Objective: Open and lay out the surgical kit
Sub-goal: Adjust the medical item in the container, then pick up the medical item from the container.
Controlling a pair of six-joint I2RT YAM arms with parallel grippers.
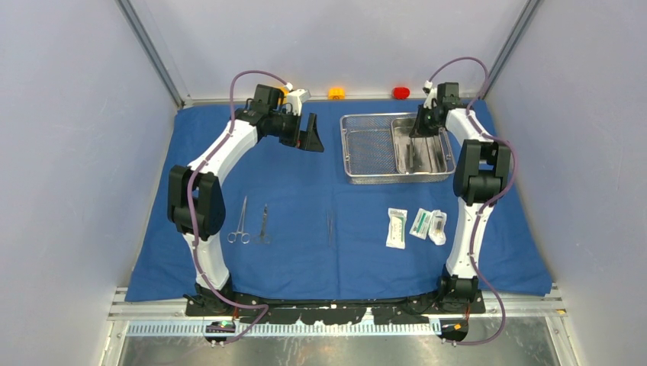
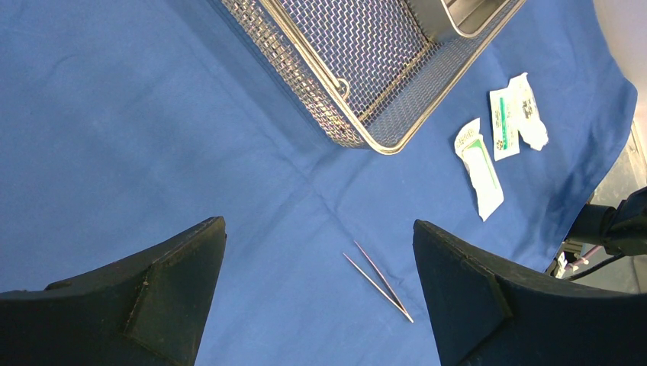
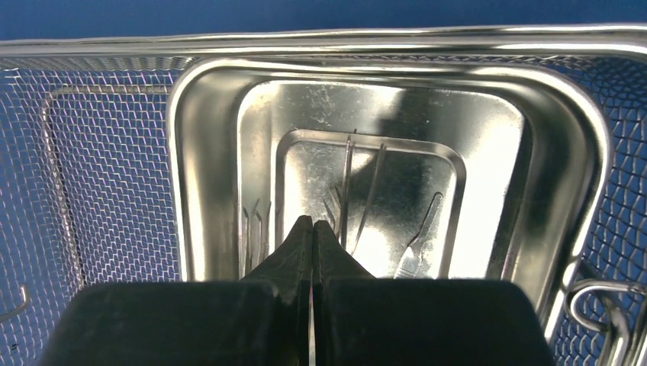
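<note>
Blue cloth (image 1: 305, 259) covers the worktop, with the mesh basket (image 1: 366, 149) and its steel tray (image 1: 436, 158) toward the far right corner. My right fingers (image 3: 304, 242) are pressed shut inside the tray; my left fingers (image 1: 309, 139) spread wide, empty. Scissors (image 1: 239, 223), tweezers (image 1: 330, 229) and packets (image 1: 397, 227) lie nearer the front edge.

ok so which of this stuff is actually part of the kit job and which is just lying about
Part of the job: blue cloth wrap, wire-mesh basket, steel tray, slim instruments in the tray, ring-handled instruments, tweezers, three white packets.

Just lying about: orange block, red block, both beyond the cloth's back edge.
</note>
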